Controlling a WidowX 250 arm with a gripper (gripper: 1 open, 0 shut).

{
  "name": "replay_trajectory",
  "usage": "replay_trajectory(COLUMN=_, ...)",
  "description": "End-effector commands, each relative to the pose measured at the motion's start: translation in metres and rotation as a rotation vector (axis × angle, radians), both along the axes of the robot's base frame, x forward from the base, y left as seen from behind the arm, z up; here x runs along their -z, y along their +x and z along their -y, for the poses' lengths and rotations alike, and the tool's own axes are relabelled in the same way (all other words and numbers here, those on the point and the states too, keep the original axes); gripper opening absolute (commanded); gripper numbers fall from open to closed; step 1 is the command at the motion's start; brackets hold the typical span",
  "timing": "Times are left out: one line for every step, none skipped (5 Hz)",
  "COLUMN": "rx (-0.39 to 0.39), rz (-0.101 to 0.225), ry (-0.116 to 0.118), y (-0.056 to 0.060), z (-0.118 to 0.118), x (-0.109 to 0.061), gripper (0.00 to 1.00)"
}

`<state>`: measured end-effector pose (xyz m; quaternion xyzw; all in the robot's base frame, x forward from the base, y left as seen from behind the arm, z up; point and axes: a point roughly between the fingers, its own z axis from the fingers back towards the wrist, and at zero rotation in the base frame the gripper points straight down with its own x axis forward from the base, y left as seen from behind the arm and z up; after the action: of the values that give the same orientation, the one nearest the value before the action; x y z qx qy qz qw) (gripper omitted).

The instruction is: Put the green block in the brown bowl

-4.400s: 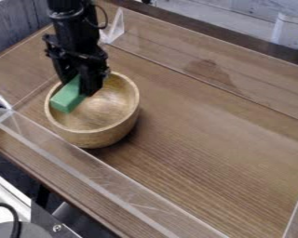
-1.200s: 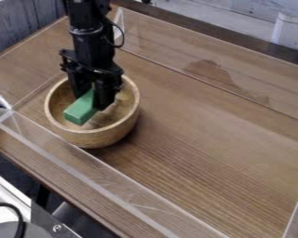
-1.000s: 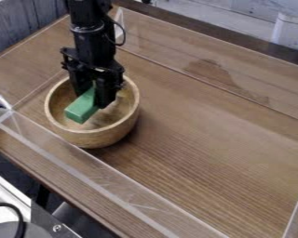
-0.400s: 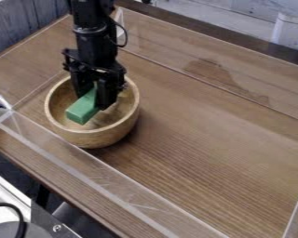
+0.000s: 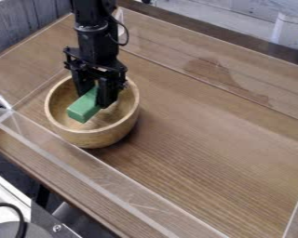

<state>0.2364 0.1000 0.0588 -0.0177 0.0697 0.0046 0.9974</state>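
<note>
The brown bowl (image 5: pixel 115 130) sits on the left part of the wooden table, round and light-brown with a thick rim. Inside it the green block (image 5: pixel 81 107) leans tilted, its lower end down in the bowl and its upper end between the fingers. My black gripper (image 5: pixel 97 94) points straight down into the bowl and is shut on the block's upper end. The block's top is hidden by the fingers.
Clear acrylic walls (image 5: pixel 139 191) border the wooden table (image 5: pixel 214 121) along its front and left edges. A darker stain (image 5: pixel 211 67) marks the wood to the right of the arm. Grey and white items stand beyond the table's far edge.
Since the oldest frame the gripper has carried the block rightward and lower into the bowl. Over the last second both have moved slightly up and to the right.
</note>
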Motion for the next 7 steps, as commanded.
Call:
replay_trajectory(rx=0.006, rz=0.04, ry=0.023, y=0.011, z=-0.003, x=-0.011, gripper=0.0)
replay_trajectory(rx=0.003, rz=0.035, ry=0.024, y=0.011, z=-0.003, x=-0.015, gripper=1.0)
replay_trajectory(rx=-0.001, rz=0.049, ry=0.026, y=0.012, z=0.0, x=-0.026, gripper=1.0)
replay_trajectory(rx=0.001, rz=0.073, ry=0.033, y=0.016, z=0.005, x=-0.04, gripper=1.0)
replay_trajectory(rx=-0.002, rz=0.099, ry=0.045, y=0.022, z=0.013, x=-0.059, gripper=1.0)
replay_trajectory(rx=0.011, rz=0.122, ry=0.052, y=0.03, z=0.023, x=-0.078, gripper=1.0)
replay_trajectory(rx=0.01, rz=0.123, ry=0.057, y=0.024, z=0.018, x=-0.072, gripper=1.0)
